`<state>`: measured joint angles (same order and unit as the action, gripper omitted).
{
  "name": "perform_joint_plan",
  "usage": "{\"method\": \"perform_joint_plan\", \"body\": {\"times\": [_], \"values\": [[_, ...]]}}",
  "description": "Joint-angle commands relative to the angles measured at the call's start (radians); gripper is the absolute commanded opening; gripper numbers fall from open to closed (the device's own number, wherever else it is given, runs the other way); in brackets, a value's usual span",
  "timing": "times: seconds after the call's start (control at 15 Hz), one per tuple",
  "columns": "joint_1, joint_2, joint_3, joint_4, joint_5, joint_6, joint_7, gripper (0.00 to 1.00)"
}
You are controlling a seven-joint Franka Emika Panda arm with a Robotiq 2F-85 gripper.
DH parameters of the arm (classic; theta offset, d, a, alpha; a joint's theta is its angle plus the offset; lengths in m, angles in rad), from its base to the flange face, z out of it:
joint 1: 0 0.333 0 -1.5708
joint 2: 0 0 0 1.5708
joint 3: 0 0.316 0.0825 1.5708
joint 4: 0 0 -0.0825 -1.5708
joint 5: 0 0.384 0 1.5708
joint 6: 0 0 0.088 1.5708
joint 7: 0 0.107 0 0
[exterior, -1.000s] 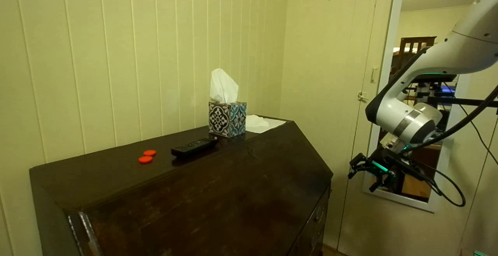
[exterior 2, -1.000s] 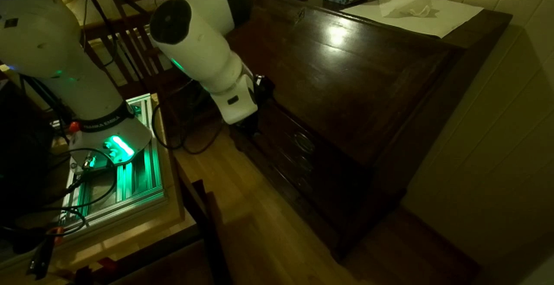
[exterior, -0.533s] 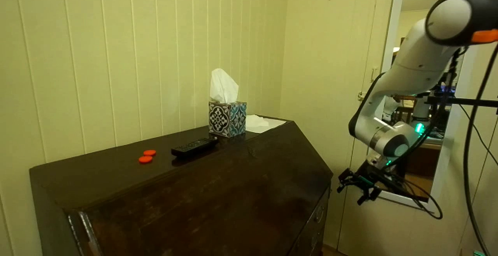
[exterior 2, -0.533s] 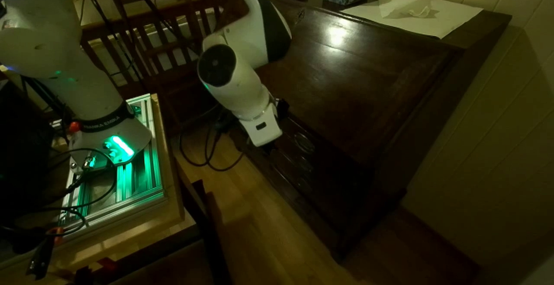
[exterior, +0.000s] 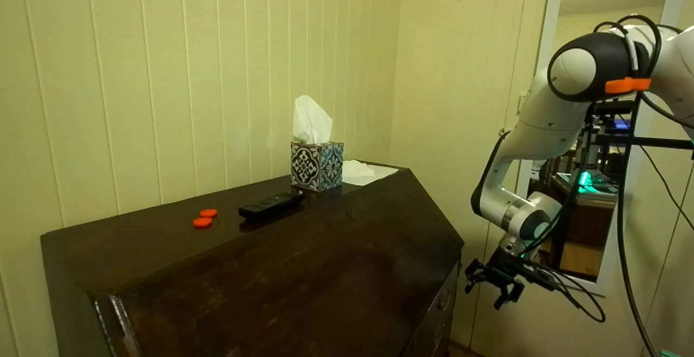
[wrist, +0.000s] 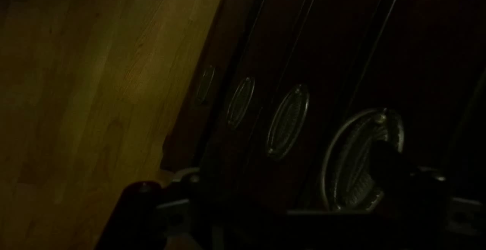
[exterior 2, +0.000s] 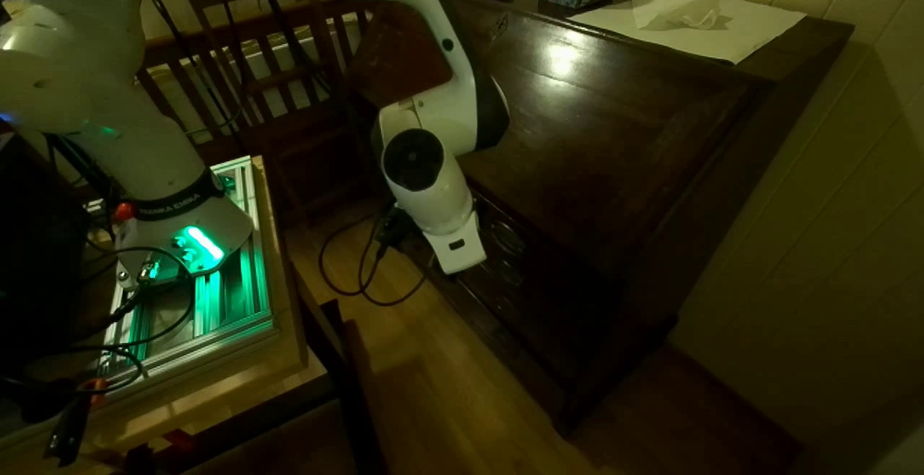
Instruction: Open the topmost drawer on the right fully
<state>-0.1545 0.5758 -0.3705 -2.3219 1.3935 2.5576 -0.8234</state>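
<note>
Topmost drawer [wrist: 421, 64], right side: dark wood, closed so far as the gloom shows. Wrist view, 3 o'clock of centre.

Its handle [wrist: 347, 164]: oval, metal-looking, 4 o'clock of centre, same view. Whether it swings out: too dark to tell.

Tool [exterior: 484, 295]: jaws spread wide, nothing held. In an exterior view, at 3 o'clock of the handle. In the wrist view one finger [wrist: 387, 162] overlaps the handle; contact cannot be told.

Step in hand, as judged: lining up for the grip. Handling notes: shift toward 3 o'clock of the wrist view until the handle lies midway between the fingers; seat both well around it before closing; draw slowly, square to the front, to full travel. A slanted pull may jam the drawer.

Lower handles [wrist: 288, 122], three: receding toward 10 o'clock from the first, wrist view; a low finger might snag there.

Tabletop [exterior: 135, 243], above: tissue box [exterior: 317, 167], between 10 and 11 o'clock of the handle in an exterior view; remote [exterior: 271, 206], 10 o'clock. Both may slide if the pull jerks.
</note>
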Motion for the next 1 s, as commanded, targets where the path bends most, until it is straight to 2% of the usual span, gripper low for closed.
{"method": "perform_joint_plan", "body": {"times": [0.0, 0.93], "values": [[-0.05, -0.011, 0.049, 0.0, -0.024, 0.025, 0.01, 1.0], [-0.094, 0.124, 0.113, 0.136, -0.035, 0.059, 0.118, 1.0]]}}
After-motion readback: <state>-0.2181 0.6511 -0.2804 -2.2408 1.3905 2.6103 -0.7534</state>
